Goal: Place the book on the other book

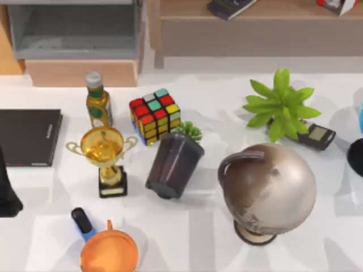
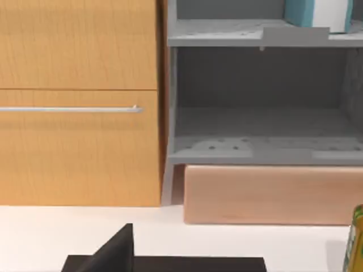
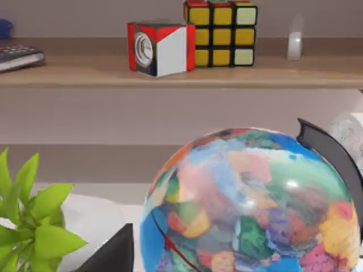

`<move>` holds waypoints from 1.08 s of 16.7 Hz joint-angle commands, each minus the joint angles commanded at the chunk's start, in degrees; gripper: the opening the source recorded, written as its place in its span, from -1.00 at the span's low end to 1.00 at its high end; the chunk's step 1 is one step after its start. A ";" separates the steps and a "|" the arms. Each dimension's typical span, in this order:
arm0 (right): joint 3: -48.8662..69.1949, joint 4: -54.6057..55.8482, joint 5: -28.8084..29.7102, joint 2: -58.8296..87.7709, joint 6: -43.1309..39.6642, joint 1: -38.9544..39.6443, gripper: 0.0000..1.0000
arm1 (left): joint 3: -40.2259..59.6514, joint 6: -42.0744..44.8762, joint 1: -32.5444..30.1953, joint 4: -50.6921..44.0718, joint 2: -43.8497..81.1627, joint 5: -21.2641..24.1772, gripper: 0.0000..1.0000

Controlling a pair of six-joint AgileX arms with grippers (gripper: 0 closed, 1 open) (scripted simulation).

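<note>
The book (image 2: 315,12), teal-blue with white page edges, stands on the upper level of the grey shelf unit (image 2: 261,150) behind the table. The other book (image 1: 28,137), flat and black with pale lettering, lies at the table's left edge, in front of that unit; its far edge (image 2: 198,264) also appears in the left wrist view. My left gripper (image 1: 7,190) hangs at the left edge just in front of the black book, holding nothing that I can see. My right gripper (image 1: 355,157) is parked at the table's right edge.
Crowding the table are a yellow bottle (image 1: 97,102), a colour cube (image 1: 154,116), a gold trophy (image 1: 105,158), a tipped dark pot (image 1: 173,164), a globe (image 1: 266,190), a green plant (image 1: 281,105) and an orange funnel (image 1: 109,252). A wooden cabinet (image 2: 79,102) stands beside the shelf unit.
</note>
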 joint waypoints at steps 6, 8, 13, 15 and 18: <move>0.00 0.00 0.00 0.00 0.00 0.00 1.00 | 4.71 0.19 -1.02 2.37 5.96 -0.99 1.00; 0.00 0.00 0.00 0.00 0.00 0.00 1.00 | 9.65 0.32 -2.05 4.79 12.56 -1.98 1.00; 0.00 0.00 0.00 0.00 0.00 0.00 1.00 | 26.21 0.48 -5.68 13.01 38.71 -5.13 1.00; 0.00 0.00 0.00 0.00 0.00 0.00 1.00 | 33.60 0.45 -7.32 16.73 51.42 -6.51 1.00; 0.00 0.00 0.00 0.00 0.00 0.00 1.00 | 44.66 0.35 -9.75 22.32 67.94 -8.56 1.00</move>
